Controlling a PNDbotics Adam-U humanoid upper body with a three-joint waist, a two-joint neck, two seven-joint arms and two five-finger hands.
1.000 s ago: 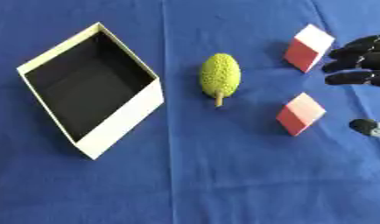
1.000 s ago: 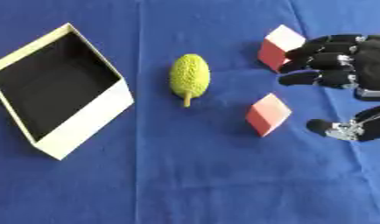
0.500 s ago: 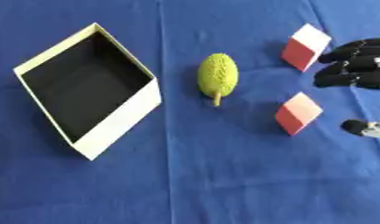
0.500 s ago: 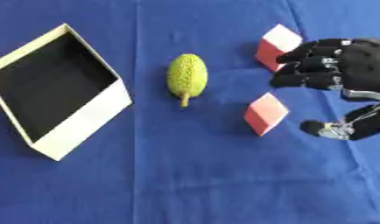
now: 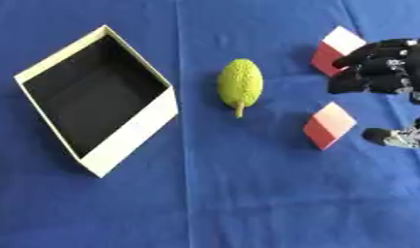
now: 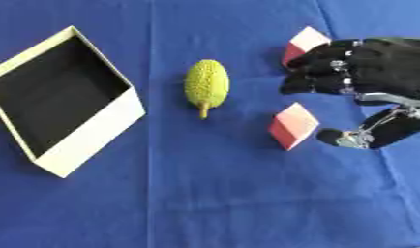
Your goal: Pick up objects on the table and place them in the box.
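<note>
While my right hand [image 6: 366, 72] hovers with fingers stretched out, thumb apart, holding nothing, the near red block [image 6: 293, 125] lies just below them. The box [image 5: 133, 138] sits well off to my left, past the green fruit [image 6: 206, 85].

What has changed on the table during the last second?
The right hand has moved left, toward the two red blocks, and holds nothing. The nearer red block, the farther red block, the green fruit and the box stayed in place.
</note>
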